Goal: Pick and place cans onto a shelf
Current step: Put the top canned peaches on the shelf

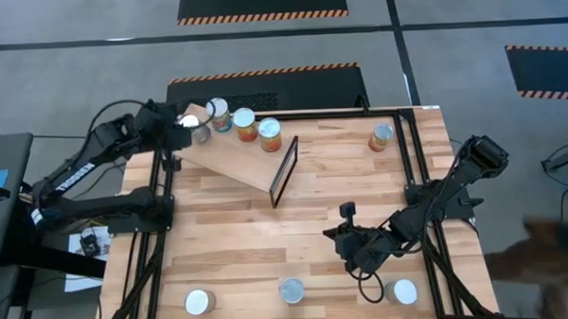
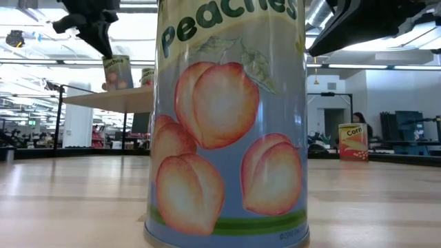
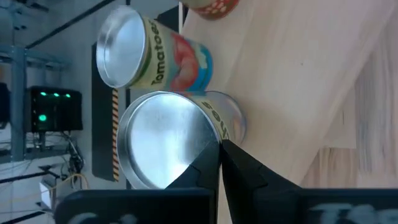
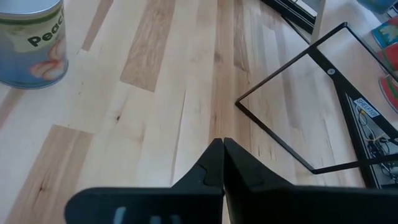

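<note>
The plywood shelf lies at a slant at the table's far left, with its black frame at one end. Three cans stand in a row on it. A fourth can with a greenish label leans at its far-left end. My left gripper is shut above that can, its tips by the lid's rim. My right gripper is shut and empty over the table's near right part. A peaches can stands at the near edge. My left gripper comes from above with shut fingers. Its tips stand at the rim of the greenish can's lid. I cannot tell whether they touch it. The can leans beside a tomatoes can.
Two more cans stand at the near edge on either side of the peaches can. A corn can stands at the far right. Bare slatted tabletop lies between the shelf and the near cans.
</note>
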Controlling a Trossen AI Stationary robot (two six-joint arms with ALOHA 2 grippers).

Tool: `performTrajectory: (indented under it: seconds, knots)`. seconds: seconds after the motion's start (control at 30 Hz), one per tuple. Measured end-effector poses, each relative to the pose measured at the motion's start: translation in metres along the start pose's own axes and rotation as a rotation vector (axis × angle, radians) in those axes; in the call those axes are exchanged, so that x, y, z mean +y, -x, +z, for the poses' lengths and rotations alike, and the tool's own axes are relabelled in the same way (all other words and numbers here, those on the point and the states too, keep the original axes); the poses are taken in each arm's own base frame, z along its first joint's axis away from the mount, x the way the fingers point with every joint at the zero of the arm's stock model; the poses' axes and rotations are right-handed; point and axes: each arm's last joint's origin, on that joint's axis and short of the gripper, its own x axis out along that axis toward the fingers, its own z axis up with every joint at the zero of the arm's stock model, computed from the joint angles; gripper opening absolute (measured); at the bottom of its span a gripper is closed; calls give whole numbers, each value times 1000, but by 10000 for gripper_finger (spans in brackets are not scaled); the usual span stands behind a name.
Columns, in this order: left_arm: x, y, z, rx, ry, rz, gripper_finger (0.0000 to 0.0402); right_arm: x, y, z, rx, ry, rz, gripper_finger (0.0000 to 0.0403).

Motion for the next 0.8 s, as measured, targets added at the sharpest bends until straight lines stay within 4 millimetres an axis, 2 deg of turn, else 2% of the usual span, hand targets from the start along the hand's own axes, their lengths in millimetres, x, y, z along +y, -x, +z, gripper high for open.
performTrajectory:
  seconds: [0.2, 0.47, 0.8]
  knots:
    - [10, -15, -2, 73, 23, -14, 0, 0, 0, 0, 0, 0, 0, 14]
    - [21, -33, 9, 61, 23, 8, 0, 0, 0, 0, 0, 0, 0, 18]
    - [22, -37, 8, 114, 29, 32, 0, 0, 0, 0, 0, 0, 0, 20]
